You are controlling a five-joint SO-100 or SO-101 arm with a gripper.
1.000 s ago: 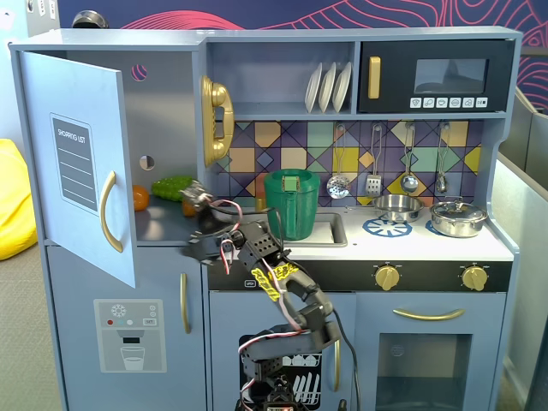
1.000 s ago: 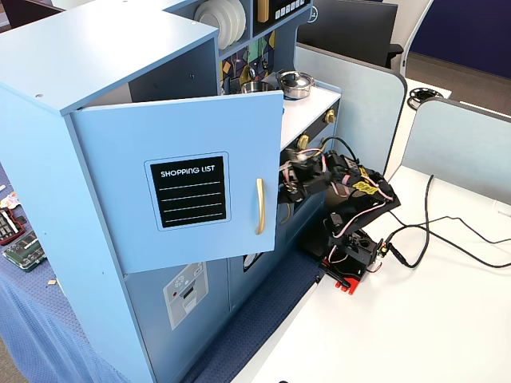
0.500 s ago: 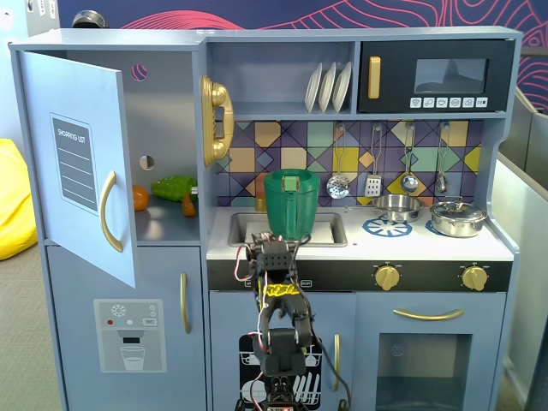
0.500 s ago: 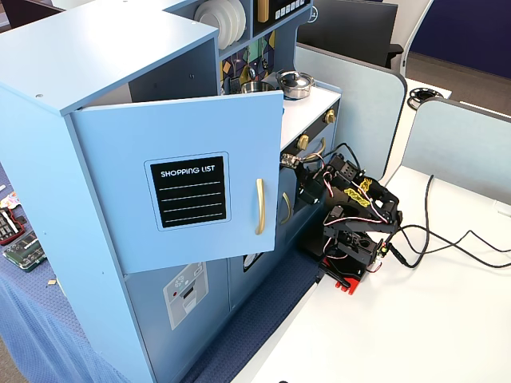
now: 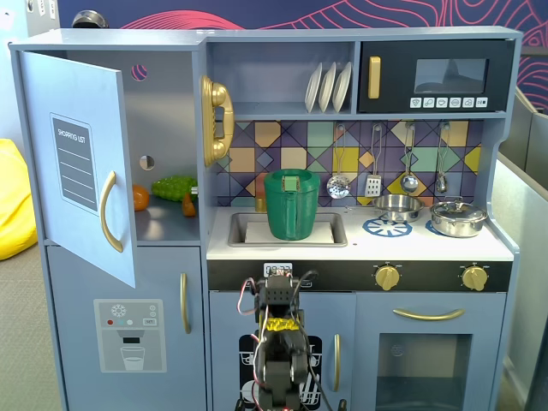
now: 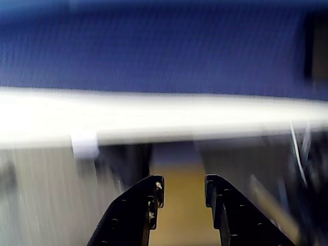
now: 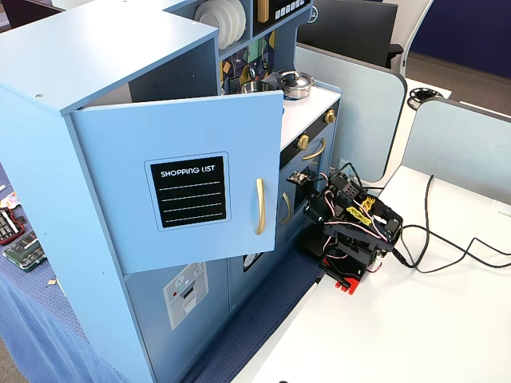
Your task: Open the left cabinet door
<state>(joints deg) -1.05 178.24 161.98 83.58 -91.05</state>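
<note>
Already the toy kitchen [image 5: 360, 248] shows the job largely done: the left cabinet door [image 5: 81, 163], with its black shopping-list panel [image 7: 188, 191] and curved gold handle [image 5: 108, 211], stands swung well out from the kitchen's upper left compartment, hinged on the outer edge. Inside that compartment, green and orange play food [image 5: 171, 190] lies on the shelf. Below the open door sits the shut door with the water-dispenser graphic [image 5: 129, 335].

Low against the kitchen's front, below the sink, the arm [image 7: 351, 231] is folded down on itself, well apart from the open door and its handle. In the wrist view the gripper [image 6: 183, 190] has its two dark jaws parted with nothing between them; the scene beyond is blurred, a pale band and a blue surface that I cannot identify.

Judging from this, the step in hand looks like the retreat after the pull. The next move probably calls only for settling the arm at rest, clear of the kitchen's lower doors.
</note>
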